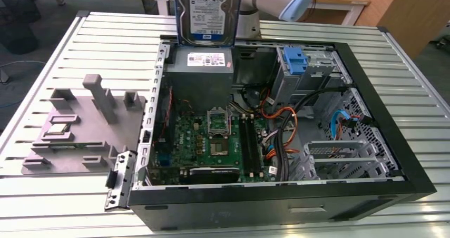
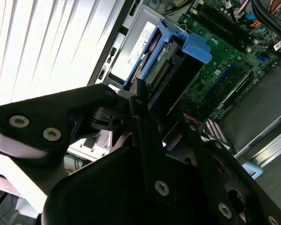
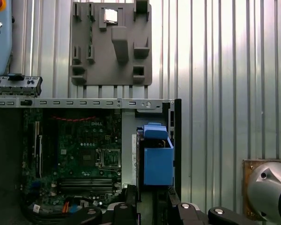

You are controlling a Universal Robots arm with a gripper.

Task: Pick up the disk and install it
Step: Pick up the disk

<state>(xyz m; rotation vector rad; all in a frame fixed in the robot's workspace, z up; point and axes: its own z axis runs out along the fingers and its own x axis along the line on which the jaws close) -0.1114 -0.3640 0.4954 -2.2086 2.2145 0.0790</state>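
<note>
The disk (image 1: 208,14) hangs upright above the far edge of the open computer case (image 1: 281,198), with its white-and-blue label facing the exterior view. In both wrist views I see its blue plastic frame (image 2: 189,47) (image 3: 158,161) edge-on between my black fingers. My gripper (image 2: 161,110) (image 3: 150,194) is shut on the disk, which hangs over the grey power supply box (image 1: 200,64). The arm (image 1: 281,1) reaches in from the back.
Inside the case lie the green motherboard (image 1: 211,143), orange and black cables (image 1: 285,127), and a drive bay with a blue latch piece (image 1: 296,59). A grey fixture plate (image 1: 84,125) lies on the slatted metal table (image 1: 56,206) at the exterior view's left.
</note>
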